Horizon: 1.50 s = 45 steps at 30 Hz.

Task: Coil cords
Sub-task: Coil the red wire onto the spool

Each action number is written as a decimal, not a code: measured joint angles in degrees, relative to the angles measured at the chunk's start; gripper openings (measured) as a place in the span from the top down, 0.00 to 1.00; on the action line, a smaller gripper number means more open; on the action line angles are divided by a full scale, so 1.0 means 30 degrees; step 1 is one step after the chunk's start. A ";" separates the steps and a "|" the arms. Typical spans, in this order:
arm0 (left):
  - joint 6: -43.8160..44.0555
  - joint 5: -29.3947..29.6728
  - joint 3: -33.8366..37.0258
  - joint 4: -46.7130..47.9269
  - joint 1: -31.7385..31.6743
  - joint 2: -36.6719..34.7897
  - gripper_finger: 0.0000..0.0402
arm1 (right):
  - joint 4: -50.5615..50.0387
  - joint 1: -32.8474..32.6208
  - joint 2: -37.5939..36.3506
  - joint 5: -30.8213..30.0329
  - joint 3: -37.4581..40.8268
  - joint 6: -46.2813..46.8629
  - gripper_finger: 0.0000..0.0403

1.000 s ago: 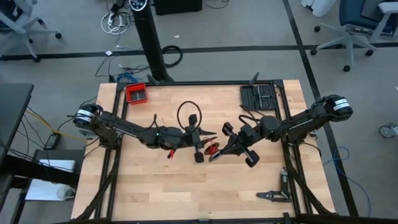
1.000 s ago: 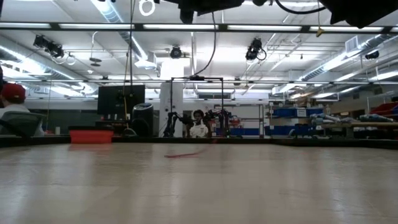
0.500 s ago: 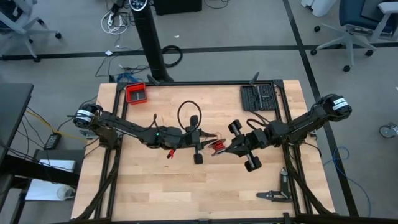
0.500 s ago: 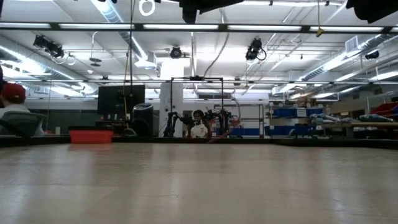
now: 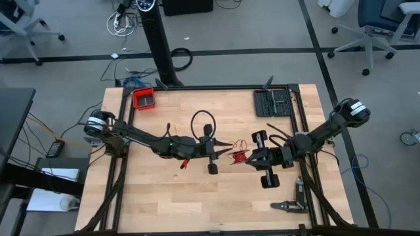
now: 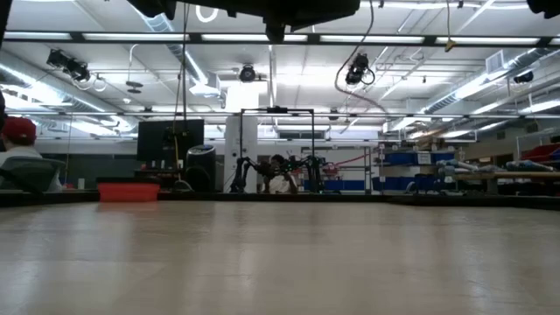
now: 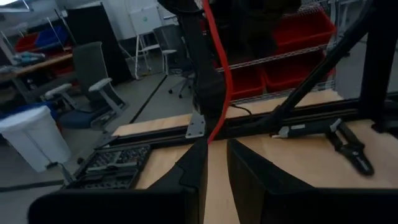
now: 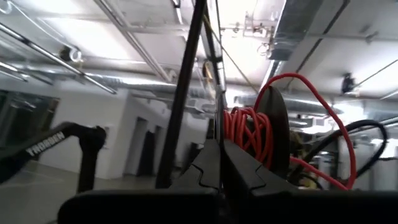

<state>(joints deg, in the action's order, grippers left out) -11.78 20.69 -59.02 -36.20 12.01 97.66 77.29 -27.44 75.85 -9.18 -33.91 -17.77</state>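
A robotics lab or workshop: around the wooden table (image 5: 164, 196) stand office chairs (image 5: 371, 33) on grey floor; beyond it, shelving with blue bins (image 6: 411, 159) under strip lights (image 6: 262, 37).

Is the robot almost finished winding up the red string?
Partly. Most of the red cord is already wound into a small bundle, hanging in the air between the two grippers. The right gripper is shut on the bundle; the left gripper pinches a strand leading up from its fingertips. Loose loops stick out, so tidying them and setting it down remains.
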 joint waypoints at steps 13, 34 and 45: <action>0.0090 -0.1407 -0.0022 0.2968 0.0514 -0.3700 0.84 | -0.2579 -0.0686 -0.0022 -0.3557 0.0007 -0.2101 1.00; 0.0068 -0.1589 0.0000 0.4977 0.0829 -0.5432 0.84 | -0.5188 -0.0047 -0.0146 -0.4193 0.0029 -0.1597 1.00; 0.0068 -0.1155 0.0000 0.4837 0.0881 -0.5432 0.84 | -0.5801 0.0452 -0.0506 -0.4119 0.0029 -0.0291 1.00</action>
<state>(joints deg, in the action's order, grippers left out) -11.57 17.22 -59.02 -21.69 14.65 81.36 59.89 -26.08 74.34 -21.54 -33.82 -18.64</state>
